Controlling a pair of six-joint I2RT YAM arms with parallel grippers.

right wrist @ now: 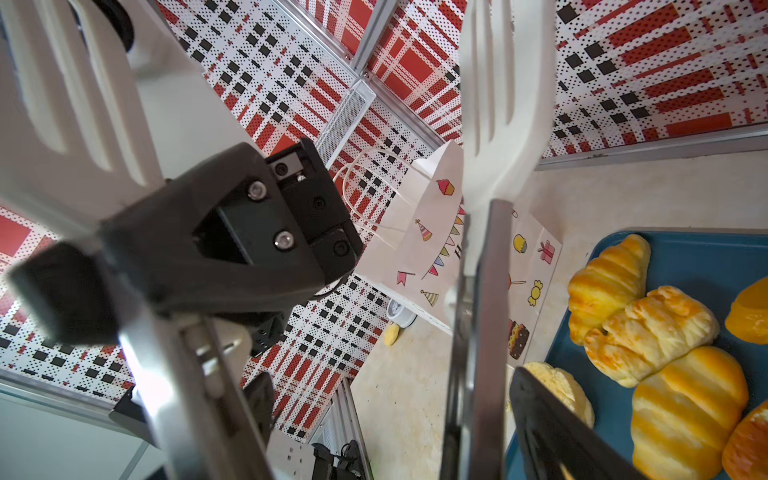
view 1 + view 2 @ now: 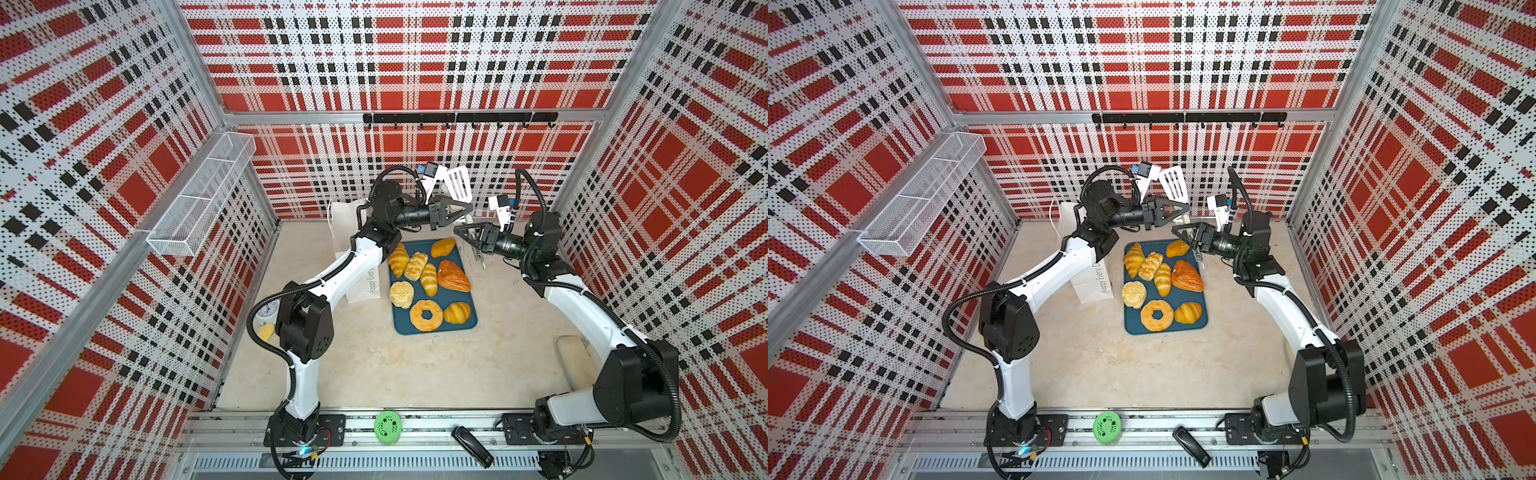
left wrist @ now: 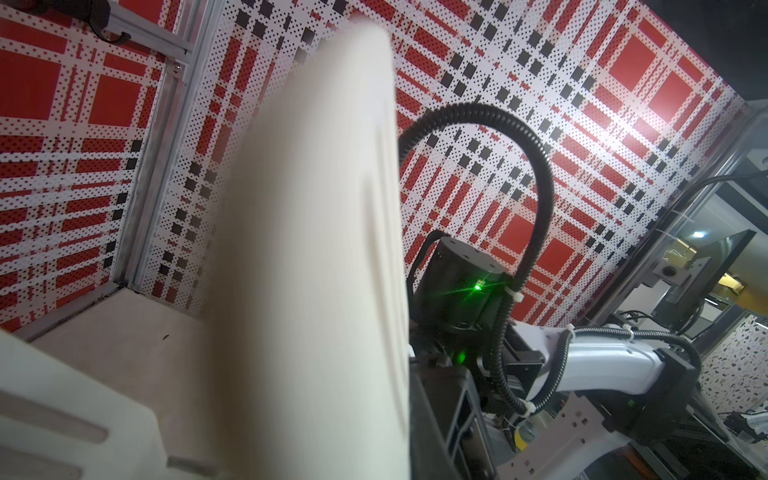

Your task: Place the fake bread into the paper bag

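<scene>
my left claw (image 2: 465, 208) is clamped tight on the white tongs (image 2: 457, 187) and holds them up in the air. a slotted head stands out beyond my fingertips. in that claw's wrist view one head (image 3: 316, 249) fills the middle as a pale blur right in front of the claw.

my right claw (image 2: 463, 232) sits just below the left one, almost nose to nose with it, at the metal arms of the same tongs. its jaws stand wide. in the right wrist view one steel arm (image 1: 478, 332) runs just beside one of the two black fingers (image 1: 552, 419) i can see. whether that claw presses on the tongs or only straddles them i cannot tell.

the fake bread (image 2: 429, 279) is below the two claws, all eight pieces lying on the dark-teal tray (image 2: 401, 324). the orange bun (image 2: 442, 247) at the tray's far corner lies nearest, almost under my right claw.

the paper bag (image 2: 368, 291) stands upright back along my left arm from its claw, under the forearm, just beside the tray's edge on that side. in both top views the arm hides most of it. the right wrist view shows its printed face (image 1: 432, 216) and thin handles.
</scene>
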